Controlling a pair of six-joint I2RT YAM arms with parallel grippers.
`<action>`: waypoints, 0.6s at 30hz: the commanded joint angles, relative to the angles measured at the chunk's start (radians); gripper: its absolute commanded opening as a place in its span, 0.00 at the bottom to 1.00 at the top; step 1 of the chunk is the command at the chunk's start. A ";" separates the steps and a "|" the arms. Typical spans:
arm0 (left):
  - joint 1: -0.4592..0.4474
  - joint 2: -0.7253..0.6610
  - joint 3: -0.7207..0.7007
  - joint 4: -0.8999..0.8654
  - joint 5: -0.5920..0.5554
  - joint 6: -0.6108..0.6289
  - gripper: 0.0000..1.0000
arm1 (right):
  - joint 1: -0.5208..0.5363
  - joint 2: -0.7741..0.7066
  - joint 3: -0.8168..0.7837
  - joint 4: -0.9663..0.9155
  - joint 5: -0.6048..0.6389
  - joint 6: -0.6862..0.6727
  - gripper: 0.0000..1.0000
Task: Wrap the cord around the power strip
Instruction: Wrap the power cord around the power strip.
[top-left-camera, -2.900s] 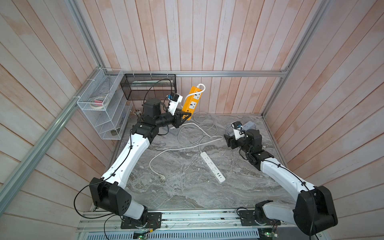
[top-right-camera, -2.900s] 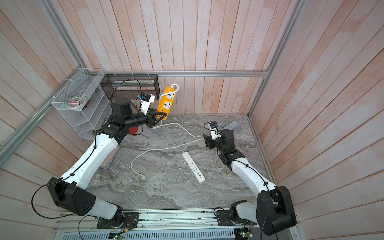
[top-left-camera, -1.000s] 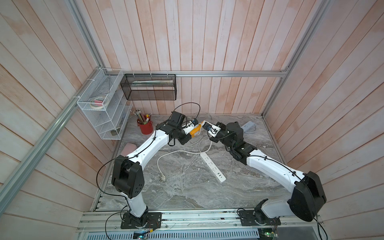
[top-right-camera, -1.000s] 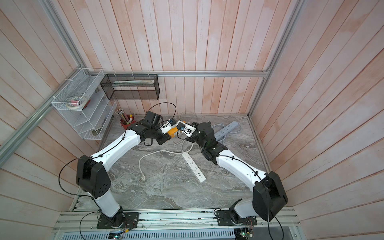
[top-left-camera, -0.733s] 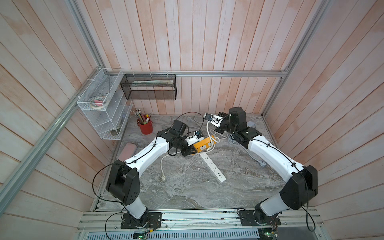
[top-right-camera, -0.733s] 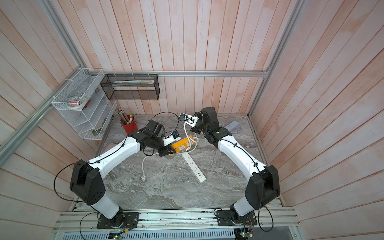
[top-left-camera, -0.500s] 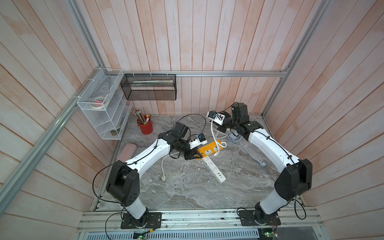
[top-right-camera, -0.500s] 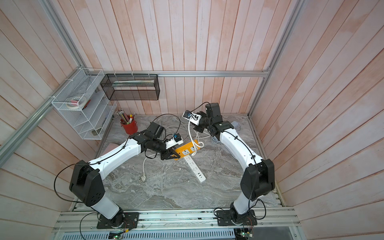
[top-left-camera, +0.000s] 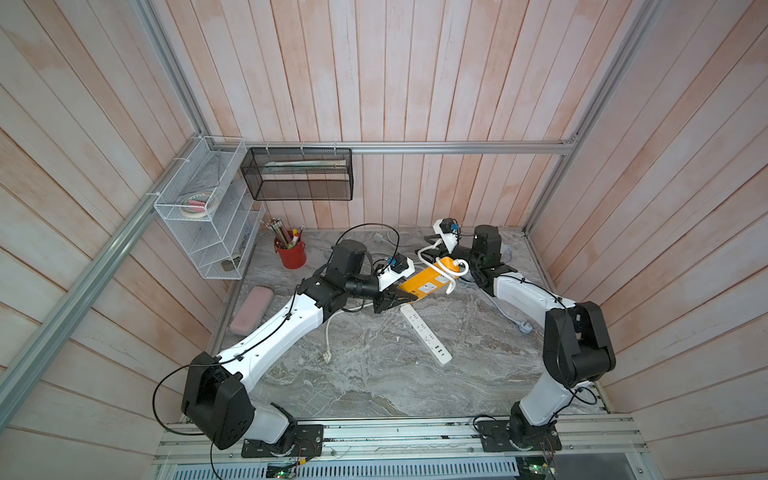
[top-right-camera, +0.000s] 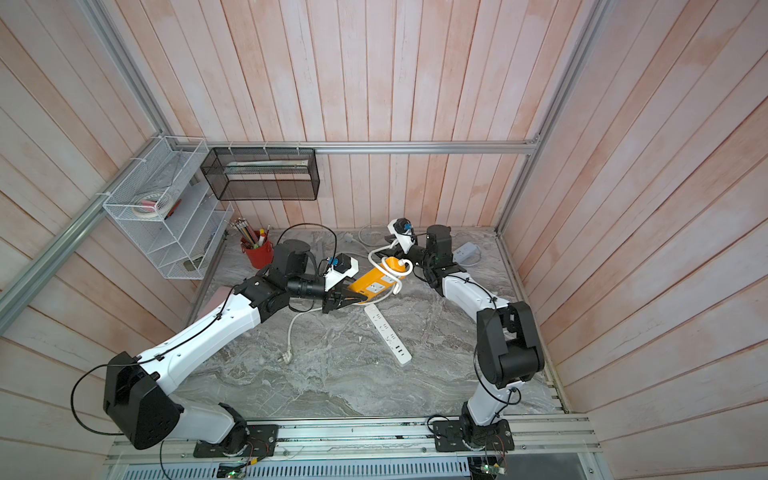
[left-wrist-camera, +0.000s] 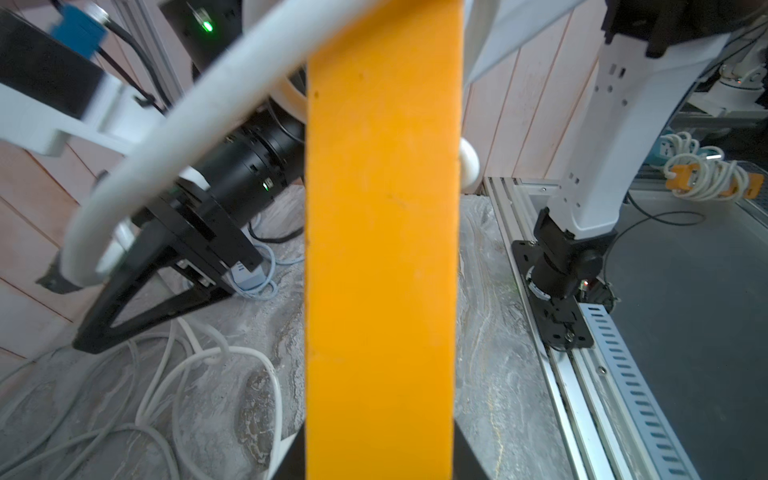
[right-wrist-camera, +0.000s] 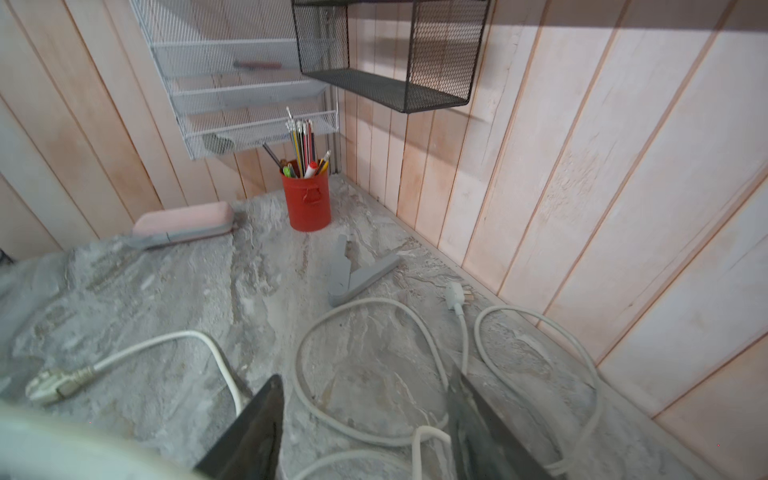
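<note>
Both top views, mid-frame: left gripper (top-left-camera: 401, 297) clamped on orange power strip (top-left-camera: 430, 281), cord (top-left-camera: 451, 282) looped round its far end; right wrist view: right gripper (right-wrist-camera: 365, 374) spread wide, empty.

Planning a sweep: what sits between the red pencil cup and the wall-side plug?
A gray hinged piece lies between red cup and plug, in the right wrist view.

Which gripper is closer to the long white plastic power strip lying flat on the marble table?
Left. The left gripper, shut on the orange power strip, hangs over the white power strip's far end; the right gripper, open, is farther back, past the orange one.
</note>
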 joint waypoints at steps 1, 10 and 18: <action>-0.005 -0.031 0.003 0.186 -0.039 -0.098 0.00 | -0.001 0.028 -0.072 0.308 0.037 0.240 0.66; -0.001 -0.026 0.073 0.169 -0.130 -0.156 0.00 | 0.014 0.079 -0.201 0.508 0.132 0.355 0.74; 0.037 -0.009 0.116 0.162 -0.223 -0.210 0.00 | 0.034 0.068 -0.304 0.584 0.177 0.377 0.77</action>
